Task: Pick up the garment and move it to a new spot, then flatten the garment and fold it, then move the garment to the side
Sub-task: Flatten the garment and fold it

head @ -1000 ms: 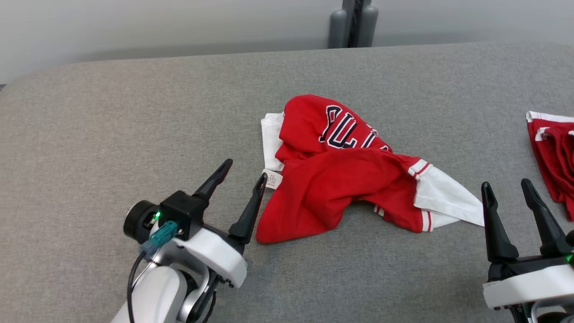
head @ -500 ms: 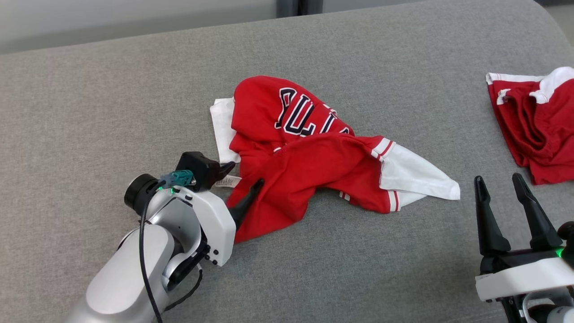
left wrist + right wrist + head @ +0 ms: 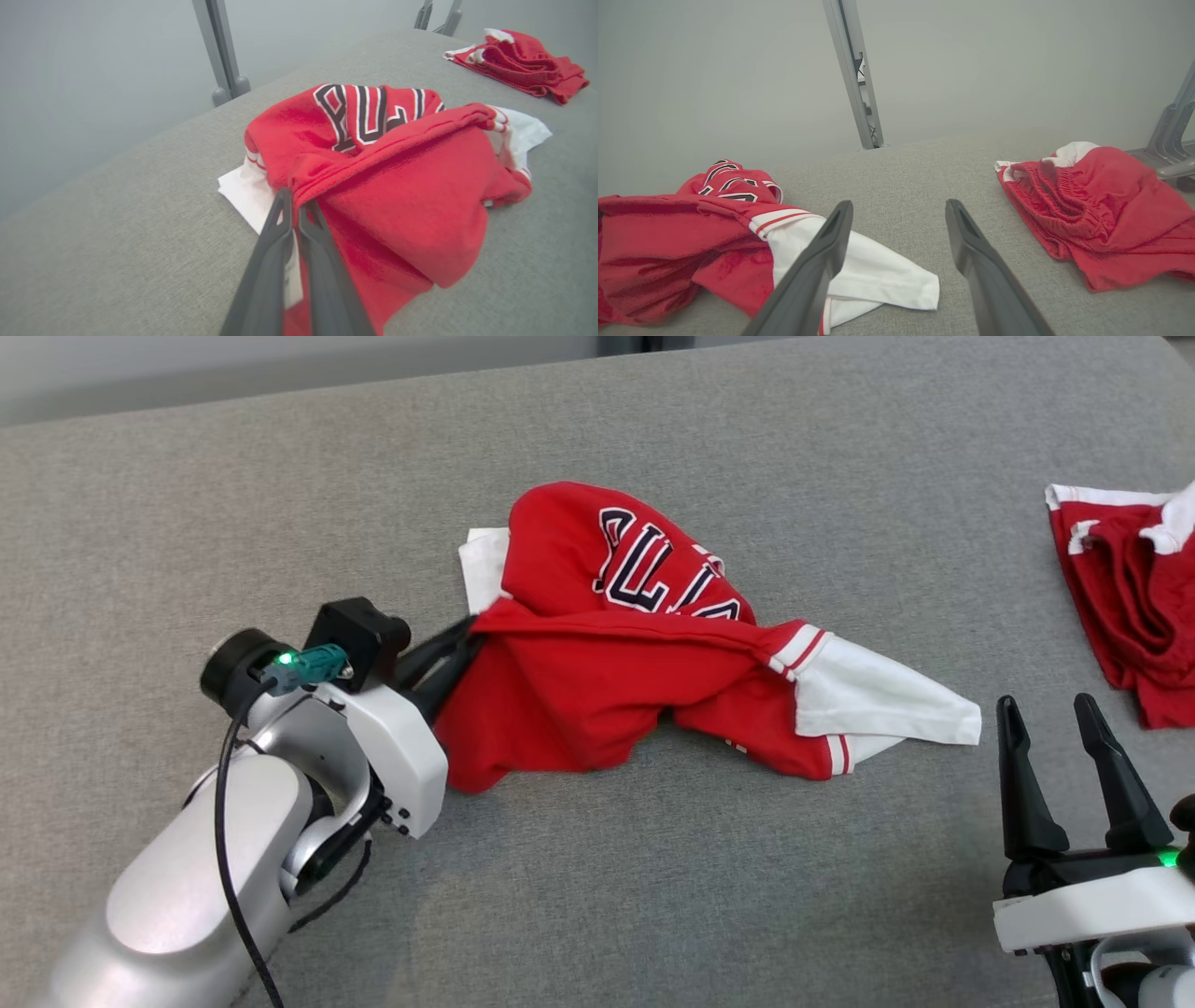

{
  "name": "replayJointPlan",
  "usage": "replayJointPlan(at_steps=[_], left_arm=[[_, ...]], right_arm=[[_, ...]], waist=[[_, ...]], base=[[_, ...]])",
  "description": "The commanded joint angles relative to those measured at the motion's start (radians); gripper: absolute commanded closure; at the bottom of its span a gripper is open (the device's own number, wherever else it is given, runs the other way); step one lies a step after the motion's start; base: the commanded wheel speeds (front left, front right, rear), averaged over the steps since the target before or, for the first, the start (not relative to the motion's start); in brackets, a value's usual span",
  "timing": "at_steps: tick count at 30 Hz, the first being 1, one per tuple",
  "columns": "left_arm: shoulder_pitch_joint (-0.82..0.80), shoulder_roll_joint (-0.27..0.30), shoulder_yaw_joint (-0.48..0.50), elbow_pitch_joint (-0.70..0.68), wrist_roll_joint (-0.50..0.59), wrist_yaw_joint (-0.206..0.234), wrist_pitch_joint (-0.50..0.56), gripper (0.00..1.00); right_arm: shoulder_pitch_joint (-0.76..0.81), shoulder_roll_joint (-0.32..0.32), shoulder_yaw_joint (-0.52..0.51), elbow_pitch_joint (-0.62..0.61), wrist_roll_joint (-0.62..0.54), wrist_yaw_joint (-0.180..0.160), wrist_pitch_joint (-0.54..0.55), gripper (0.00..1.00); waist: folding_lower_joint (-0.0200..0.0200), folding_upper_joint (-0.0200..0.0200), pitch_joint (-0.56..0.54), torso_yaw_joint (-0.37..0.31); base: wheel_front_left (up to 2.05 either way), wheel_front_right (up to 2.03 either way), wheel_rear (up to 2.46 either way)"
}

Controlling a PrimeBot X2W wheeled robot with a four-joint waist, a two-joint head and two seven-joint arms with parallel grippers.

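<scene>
**Left end effector [image 3: 464, 633] has the garment by its edge: mind the lift**

My left end effector's fingers are pressed together on a red fold at the left edge of the garment [image 3: 597, 681]. The garment lies crumpled in the middle of the head frame on the grey tabletop [image 3: 280, 476]. Through the left wrist camera I see the two fingers almost touching. Red cloth and what looks like a white label [image 3: 292, 275] are caught between them. The cloth by the grip looks slightly raised. The rest lies on the tabletop with its lettering up, and a white sleeve [image 3: 887, 700] trails toward the lower right.

My right end effector [image 3: 1045, 705] sits at the lower right of the frame, near that sleeve's tip. Its fingers are spread wide and hold nothing.

What worries me:
- **Thin pinch.** I judge it may be one layer plus the label, so the weight of the bundle could pull the cloth out as I lift.
- **Bunched cloth.** The garment will probably hang as a twisted lump, which would make the flattening harder.
- **Trailing sleeve.** It could drag into the right fingers if I swing that way.
- **Second red garment [image 3: 1120, 597].** It lies at the right edge of the frame, well apart from mine. If I carry too far in that direction, the two could get mixed up.
</scene>
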Motion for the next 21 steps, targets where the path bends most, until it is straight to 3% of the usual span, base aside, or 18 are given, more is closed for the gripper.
replayJointPlan(at_steps=[1, 7, 11, 15, 18, 19, 21], left_arm=[[-0.027, 0.022, 0.016, -0.027, 0.031, 0.031, -0.021, 1.0], [-0.049, 0.059, 0.024, -0.14, 0.122, 0.114, -0.051, 1.0], [0.025, 0.058, -0.01, -0.207, 0.165, 0.178, -0.024, 1.0], [0.136, 0.018, -0.021, -0.188, 0.135, 0.249, -0.034, 1.0], [0.215, -0.025, -0.028, -0.143, 0.096, 0.271, -0.064, 1.0], [0.234, -0.036, -0.032, -0.125, 0.085, 0.271, -0.073, 0.82], [0.261, -0.06, -0.04, -0.1, 0.07, 0.27, -0.095, 0.26]], right_arm=[[-0.01, 0.0, -0.002, 0.006, 0.009, 0.0, -0.005, 0.0], [-0.016, -0.004, 0.003, 0.007, 0.016, 0.0, 0.003, 0.0], [-0.019, -0.005, 0.008, 0.011, 0.017, 0.0, 0.01, 0.0], [-0.019, -0.004, 0.011, 0.015, 0.025, 0.0, 0.011, 0.0], [-0.015, -0.003, 0.005, 0.018, 0.028, 0.0, 0.013, 0.0], [-0.012, -0.003, 0.003, 0.02, 0.029, 0.0, 0.014, 0.0], [-0.006, -0.003, -0.001, 0.02, 0.029, 0.0, 0.019, 0.0]], waist=[[-0.0001, 0.0, -0.011, 0.027], [-0.0001, 0.0, -0.024, 0.076], [-0.0001, 0.0, -0.026, 0.096], [-0.0001, 0.0, -0.022, 0.103], [-0.0001, 0.0, -0.019, 0.109], [-0.0001, 0.0, -0.022, 0.111], [-0.0001, 0.0, -0.022, 0.117]], base=[[0.0, 0.0, 0.0], [0.0, 0.0, 0.0], [0.0, 0.0, 0.0], [0.0, 0.0, 0.0], [0.0, 0.0, 0.0], [0.0, 0.0, 0.0], [0.0, 0.0, 0.0]])
